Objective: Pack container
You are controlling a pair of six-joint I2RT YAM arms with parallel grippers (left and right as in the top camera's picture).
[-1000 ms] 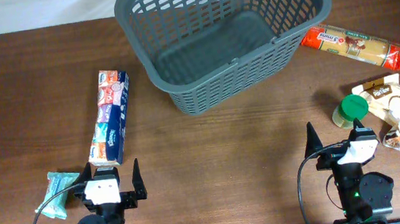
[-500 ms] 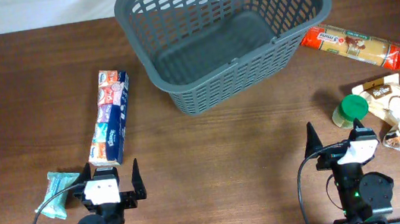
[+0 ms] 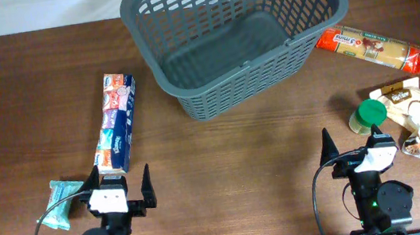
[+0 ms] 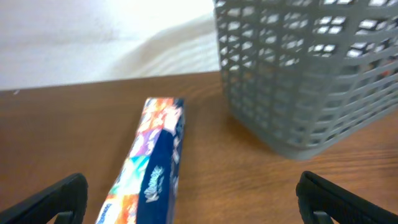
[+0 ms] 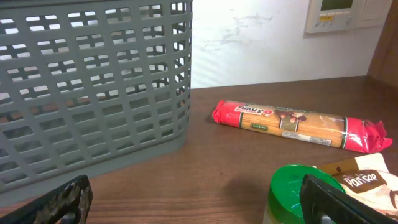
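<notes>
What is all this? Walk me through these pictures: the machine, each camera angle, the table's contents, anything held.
A two-armed robot sits at a brown wooden table. One picture looks down from above; the other two come from cameras on each wrist, peering out between the fingers. The left gripper and right gripper are both open and hold nothing. On the table: an empty dark grey lattice plastic basket, a long blue tissue box, a small teal packet, a red-ended pasta packet, a green-lidded jar and a brown-and-white snack pouch.
</notes>
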